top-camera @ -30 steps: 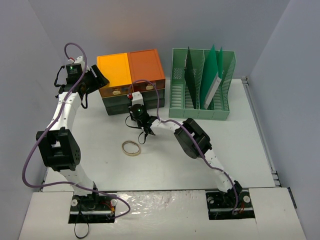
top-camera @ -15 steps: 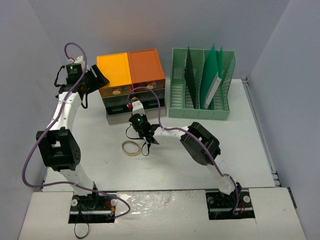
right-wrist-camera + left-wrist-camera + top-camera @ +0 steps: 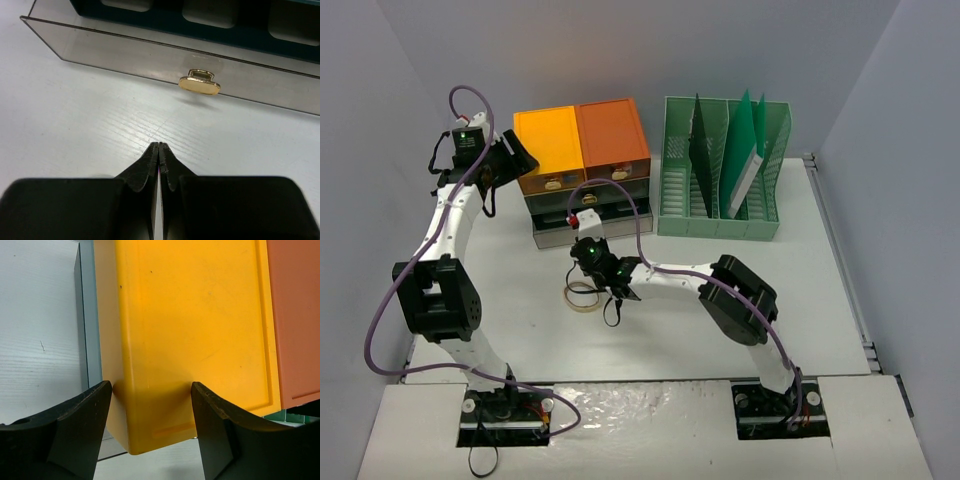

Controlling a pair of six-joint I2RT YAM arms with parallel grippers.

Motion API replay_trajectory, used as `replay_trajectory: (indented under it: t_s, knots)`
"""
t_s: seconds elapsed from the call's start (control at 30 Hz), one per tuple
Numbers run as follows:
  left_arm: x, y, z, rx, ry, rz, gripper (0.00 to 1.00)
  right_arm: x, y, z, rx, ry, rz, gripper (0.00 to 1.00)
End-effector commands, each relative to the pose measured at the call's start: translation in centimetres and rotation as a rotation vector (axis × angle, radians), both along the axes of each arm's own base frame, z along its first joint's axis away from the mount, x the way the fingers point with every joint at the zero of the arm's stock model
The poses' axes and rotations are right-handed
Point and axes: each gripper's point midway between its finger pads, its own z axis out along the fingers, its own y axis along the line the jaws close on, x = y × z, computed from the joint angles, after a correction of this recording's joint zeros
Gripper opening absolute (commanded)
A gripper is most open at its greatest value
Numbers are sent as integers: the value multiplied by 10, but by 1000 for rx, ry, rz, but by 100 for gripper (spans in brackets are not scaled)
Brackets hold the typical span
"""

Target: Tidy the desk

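The off-white desk (image 3: 660, 345) carries an orange-topped drawer unit (image 3: 582, 140). Its clear bottom drawer (image 3: 552, 238) stands pulled out, and its gold handle (image 3: 199, 83) shows in the right wrist view. My right gripper (image 3: 588, 258) is shut and empty (image 3: 158, 145), low over the desk a short way in front of that handle and apart from it. A tape ring (image 3: 582, 296) lies on the desk, partly under my right wrist. My left gripper (image 3: 515, 160) is open, its jaws on either side of the yellow top's near corner (image 3: 150, 390), not gripping it.
A green slotted file rack (image 3: 722, 170) with upright folders stands at the back right, next to the drawer unit. Grey walls close in on the left, back and right. The yellow and orange tops (image 3: 295, 315) fill the left wrist view.
My right gripper has drawn back toward the near side and a little left. The bottom drawer slid out with it, and the gripper now sits clear of the handle. The left arm has not moved.
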Motion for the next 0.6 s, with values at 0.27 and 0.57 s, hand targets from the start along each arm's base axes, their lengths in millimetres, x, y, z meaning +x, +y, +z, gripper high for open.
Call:
replay_trajectory:
  t_s: [0.27, 0.57]
  knots:
    - [-54, 4, -92, 92, 365, -32, 60, -46, 9, 52, 51, 119, 142, 32]
    - [-48, 4, -82, 93, 345, -31, 60, -83, 8, 46, 7, 224, 318, 42]
